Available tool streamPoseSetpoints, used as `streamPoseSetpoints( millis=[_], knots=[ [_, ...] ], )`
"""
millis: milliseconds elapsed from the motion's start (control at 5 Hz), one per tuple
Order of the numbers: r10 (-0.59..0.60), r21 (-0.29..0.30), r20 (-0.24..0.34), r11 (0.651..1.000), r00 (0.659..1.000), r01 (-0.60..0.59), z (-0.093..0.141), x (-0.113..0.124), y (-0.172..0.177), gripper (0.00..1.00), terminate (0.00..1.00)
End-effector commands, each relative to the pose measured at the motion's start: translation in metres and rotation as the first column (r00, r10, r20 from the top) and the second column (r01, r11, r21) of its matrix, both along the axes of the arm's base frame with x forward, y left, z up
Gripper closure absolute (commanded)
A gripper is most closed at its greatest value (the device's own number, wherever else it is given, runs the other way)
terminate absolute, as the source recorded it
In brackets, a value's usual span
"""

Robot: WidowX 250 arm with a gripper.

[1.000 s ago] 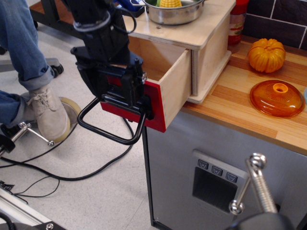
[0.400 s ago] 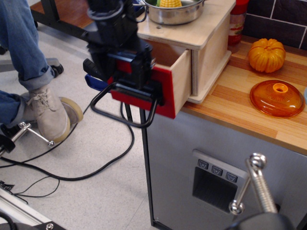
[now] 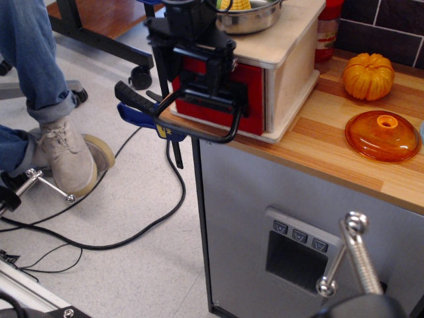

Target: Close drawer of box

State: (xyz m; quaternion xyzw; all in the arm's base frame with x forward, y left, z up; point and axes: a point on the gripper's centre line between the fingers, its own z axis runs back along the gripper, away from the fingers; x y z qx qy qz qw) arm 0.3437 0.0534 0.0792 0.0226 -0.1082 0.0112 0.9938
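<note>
The light plywood box point(image 3: 291, 56) stands on the wooden counter point(image 3: 344, 159). Its drawer point(image 3: 248, 93) with the red front panel sits pushed in, the red front about flush with the box front. The large black loop handle point(image 3: 199, 129) hangs in front of it. My black gripper point(image 3: 202, 66) is pressed against the black plate on the drawer front, above the loop. Its fingers are hidden by its own body, so whether they are open or shut does not show.
A steel pot with corn point(image 3: 248, 14) stands on the box top. An orange pumpkin point(image 3: 368, 75) and an orange lid point(image 3: 384, 136) lie on the counter to the right. A grey cabinet with buttons point(image 3: 298, 245) is below. A person's leg and shoe point(image 3: 63, 152), cables and a blue clamp point(image 3: 142, 112) are at left.
The drawer has gone from wide open to pushed into the box. My gripper moved inward with the drawer front.
</note>
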Motion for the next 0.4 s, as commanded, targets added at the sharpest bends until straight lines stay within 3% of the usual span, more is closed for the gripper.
streamPoseSetpoints(
  millis=[0,200],
  knots=[
    [-0.006,0.03,-0.001,1.0,1.0,0.006,0.018,0.044,0.005,0.0,0.0],
    [-0.045,-0.023,0.025,0.999,0.999,0.046,0.032,0.028,0.008,0.0,1.0]
  ],
)
